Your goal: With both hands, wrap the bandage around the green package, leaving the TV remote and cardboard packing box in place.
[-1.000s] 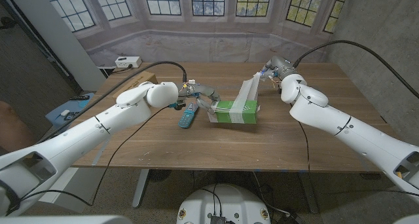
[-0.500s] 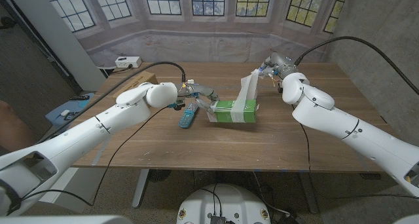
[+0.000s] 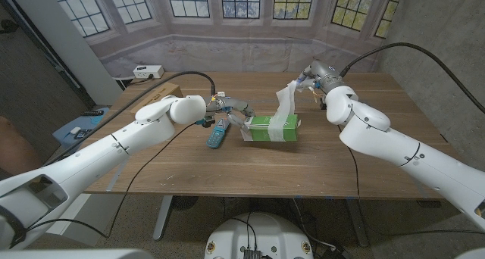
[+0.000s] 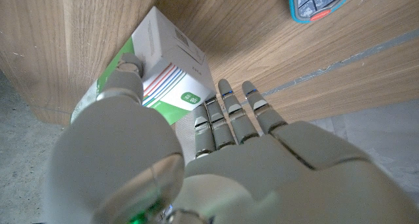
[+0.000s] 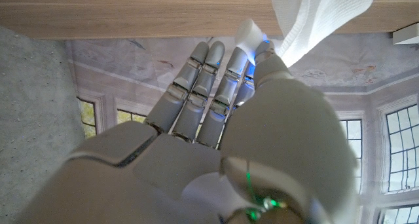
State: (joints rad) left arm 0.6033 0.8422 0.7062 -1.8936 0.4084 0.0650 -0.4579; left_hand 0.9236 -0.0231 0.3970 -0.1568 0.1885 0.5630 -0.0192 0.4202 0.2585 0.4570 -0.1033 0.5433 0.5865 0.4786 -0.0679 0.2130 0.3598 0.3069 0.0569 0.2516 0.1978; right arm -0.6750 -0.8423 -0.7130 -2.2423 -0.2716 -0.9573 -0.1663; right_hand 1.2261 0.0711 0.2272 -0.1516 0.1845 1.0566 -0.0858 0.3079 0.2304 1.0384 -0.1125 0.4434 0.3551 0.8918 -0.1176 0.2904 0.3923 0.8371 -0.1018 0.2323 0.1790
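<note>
The green package (image 3: pixel 270 128) was held by the left hand just above the middle of the wooden table (image 3: pixel 318 164), well in from every edge, with bare wood open in front of it and to its right. A white bandage (image 3: pixel 286 107) already crossed the package and rose from its top as a loose strip to the right hand (image 3: pixel 306 80), which was raised behind and to the right of the package — in the right wrist view the cloth's end (image 5: pixel 314 14) was pinched at the thumb tip, the other fingers (image 5: pixel 203 86) lying straight and close together. The left hand (image 3: pixel 231 112) stood at the package's left end; in the left wrist view its thumb (image 4: pixel 124 76) pressed on the box (image 4: pixel 163 63) while the remaining fingers (image 4: pixel 232 116) reached out straight, side by side, towards it. The TV remote (image 3: pixel 218 133) lay just left of the package, directly beneath the left hand and closest to its path. The cardboard box (image 3: pixel 155 93) sat further left near the table's back-left edge, partly hidden by the left arm — well apart from the package.
</note>
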